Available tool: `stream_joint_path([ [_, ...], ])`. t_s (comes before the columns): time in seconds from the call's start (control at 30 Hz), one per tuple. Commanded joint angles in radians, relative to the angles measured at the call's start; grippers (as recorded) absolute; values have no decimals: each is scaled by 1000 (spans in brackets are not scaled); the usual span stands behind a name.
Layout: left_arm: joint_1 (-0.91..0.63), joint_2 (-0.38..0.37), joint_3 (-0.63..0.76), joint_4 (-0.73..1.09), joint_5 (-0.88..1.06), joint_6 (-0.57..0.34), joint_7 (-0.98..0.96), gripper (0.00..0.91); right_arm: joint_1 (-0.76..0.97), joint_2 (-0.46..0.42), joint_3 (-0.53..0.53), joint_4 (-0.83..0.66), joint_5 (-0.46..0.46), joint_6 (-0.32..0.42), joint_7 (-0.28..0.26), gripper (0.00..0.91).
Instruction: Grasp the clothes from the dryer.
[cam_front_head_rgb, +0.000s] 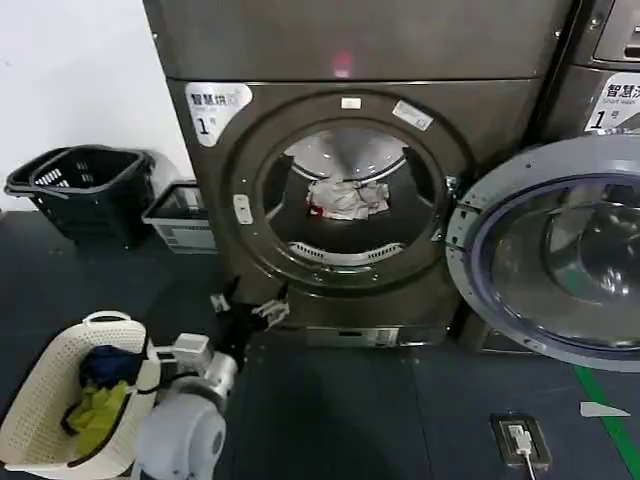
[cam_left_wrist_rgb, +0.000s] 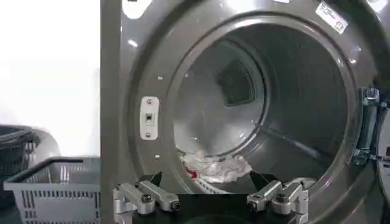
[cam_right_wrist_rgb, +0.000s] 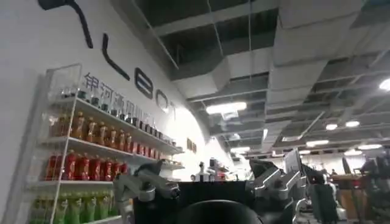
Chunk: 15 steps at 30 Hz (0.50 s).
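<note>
The left claw (cam_front_head_rgb: 250, 308) is held spread wide below the dryer (cam_front_head_rgb: 350, 200) porthole rim. The clothes (cam_front_head_rgb: 345, 198) are seen inside the drum, with free space around them. The right claw (cam_right_wrist_rgb: 207, 185), also spread, is pointed at a ceiling.

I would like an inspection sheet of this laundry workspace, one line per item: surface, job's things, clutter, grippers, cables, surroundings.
Surface: dark floor, with a green stripe at the robot's right.
Job's things: dryer, its door swung open to the right; clothes lying inside the drum, untouched.
Clutter: white basket holding blue and yellow-green garments; black basket; grey basket.
Grippers: left gripper open, outside and below the porthole, aimed at it; right gripper open, pointing away towards shelves of bottles.
Cables: a floor socket with a plug.
Surroundings: second machine on the right.
</note>
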Motion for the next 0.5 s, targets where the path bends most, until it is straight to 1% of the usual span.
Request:
stream_joint_path([
  [0.03, -4, 6, -5, -3, -36, 10, 1, 907, 1, 2, 1, 3, 7, 5, -3, 907],
  [0.27, -9, 22, -11, -9, -55, 14, 1, 907, 6, 11, -7, 15, 8, 7, -4, 907],
  [0.5, -8, 15, -7, -13, -55, 14, 2, 907, -2, 9, 6, 8, 8, 8, -10, 907],
])
